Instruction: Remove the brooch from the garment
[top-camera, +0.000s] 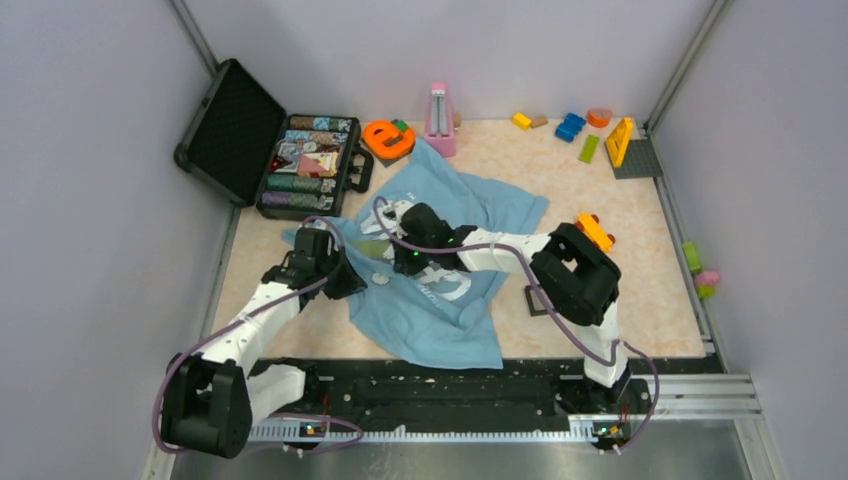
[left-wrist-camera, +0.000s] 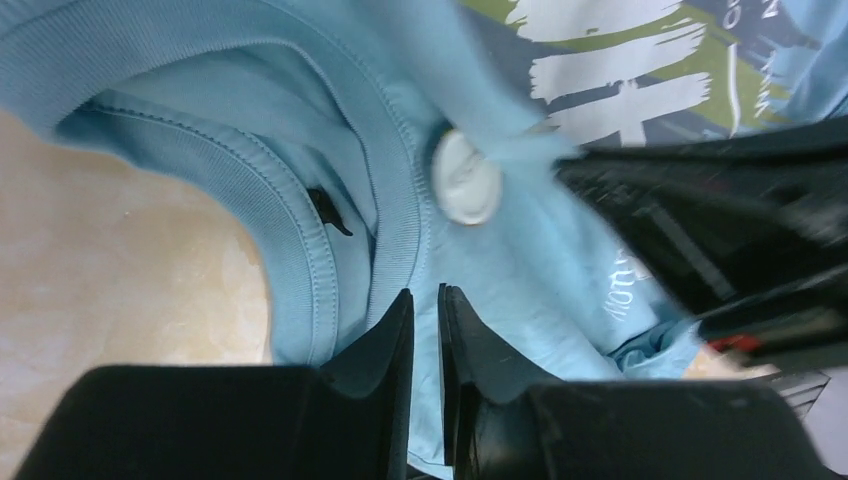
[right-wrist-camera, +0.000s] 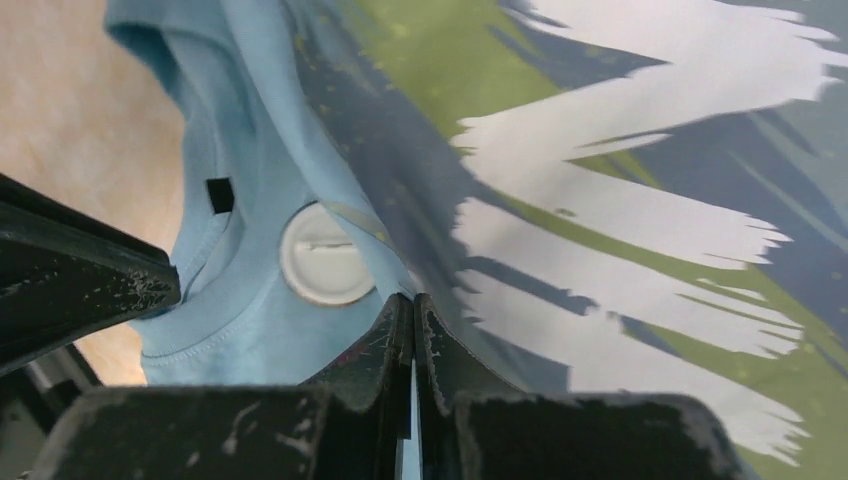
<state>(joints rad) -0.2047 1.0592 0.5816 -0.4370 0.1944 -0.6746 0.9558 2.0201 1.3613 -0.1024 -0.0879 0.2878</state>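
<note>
The light blue T-shirt (top-camera: 440, 300) lies crumpled mid-table, its white and green print facing up (right-wrist-camera: 620, 200). The brooch shows as a small round whitish disc by the collar (left-wrist-camera: 466, 178), also in the right wrist view (right-wrist-camera: 324, 254); no teal face shows. My left gripper (top-camera: 352, 278) is nearly shut and empty just above the shirt by the collar (left-wrist-camera: 426, 300). My right gripper (top-camera: 392, 248) is shut on a thin fold of the shirt (right-wrist-camera: 414, 305), its tips just right of the brooch. The two grippers sit close together.
An open black case of poker chips (top-camera: 300, 160) stands at the back left. An orange toy (top-camera: 388, 138), a pink metronome (top-camera: 438, 120) and several toy bricks (top-camera: 590, 135) line the back. A small dark square (top-camera: 537, 300) lies right of the shirt.
</note>
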